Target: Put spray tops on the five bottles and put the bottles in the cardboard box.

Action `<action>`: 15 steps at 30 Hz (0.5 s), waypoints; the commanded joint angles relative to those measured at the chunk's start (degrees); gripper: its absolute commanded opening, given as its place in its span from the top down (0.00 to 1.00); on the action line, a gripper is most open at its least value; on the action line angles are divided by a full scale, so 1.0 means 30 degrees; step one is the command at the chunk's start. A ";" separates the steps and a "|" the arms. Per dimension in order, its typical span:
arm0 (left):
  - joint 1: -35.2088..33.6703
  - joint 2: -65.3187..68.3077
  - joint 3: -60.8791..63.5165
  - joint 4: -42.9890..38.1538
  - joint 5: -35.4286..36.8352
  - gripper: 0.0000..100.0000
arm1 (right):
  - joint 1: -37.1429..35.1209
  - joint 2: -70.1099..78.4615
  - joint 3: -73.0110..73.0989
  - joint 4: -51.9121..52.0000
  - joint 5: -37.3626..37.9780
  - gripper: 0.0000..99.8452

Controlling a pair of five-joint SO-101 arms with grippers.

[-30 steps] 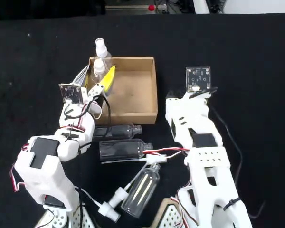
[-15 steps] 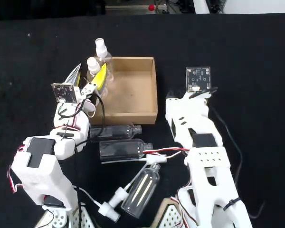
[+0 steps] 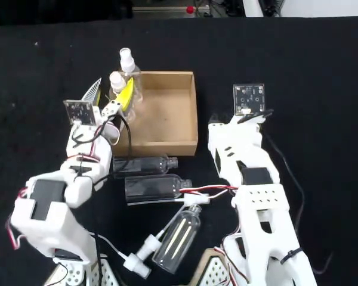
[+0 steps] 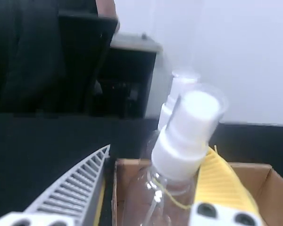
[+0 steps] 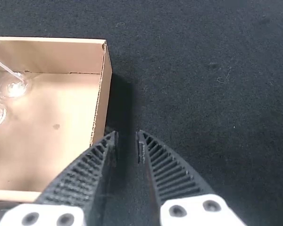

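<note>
Operator: Hazards at this step?

Technician: Collision and slip. The left claw (image 3: 116,83) is part open around a clear plastic bottle with a white spray top (image 4: 185,127), in the far-left corner of the open brown cardboard box (image 3: 194,113). A second clear, white-topped bottle (image 3: 126,58) stands just beside it, deeper in the same corner. A sideways drift of the claw would probably push one bottle into the other and topple it. The grey jaw also sits close to the box's left wall; catching that wall would likely drag the box across the black desk (image 3: 298,71). Smooth plastic may slide in the grip once the jaws close.

Operator: Orientation of the bottle between the left jaws?

Technician: Long axis close to vertical, spray top uppermost, base down into the box. Whether the base rests on the box floor cannot be determined.

Operator: Right claw?

Technician: The right claw (image 5: 126,137) hangs over the desk just outside the box's right wall, jaws parted by a narrow gap, holding nothing.
</note>
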 commanded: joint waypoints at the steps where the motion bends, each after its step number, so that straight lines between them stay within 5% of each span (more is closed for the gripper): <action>1: -0.0044 -0.3311 -0.0396 0.3546 0.0117 0.74 | 0.0205 0.0015 -0.0278 -0.0733 0.0029 0.95; 6: -0.0073 -0.6125 -0.0571 0.8791 0.0117 0.74 | 0.0205 0.0015 -0.0278 -0.0733 0.0029 0.95; 15: 0.0308 -0.8967 -0.0571 1.3158 0.0000 0.74 | 0.0205 0.0015 -0.0278 -0.0733 0.0029 0.95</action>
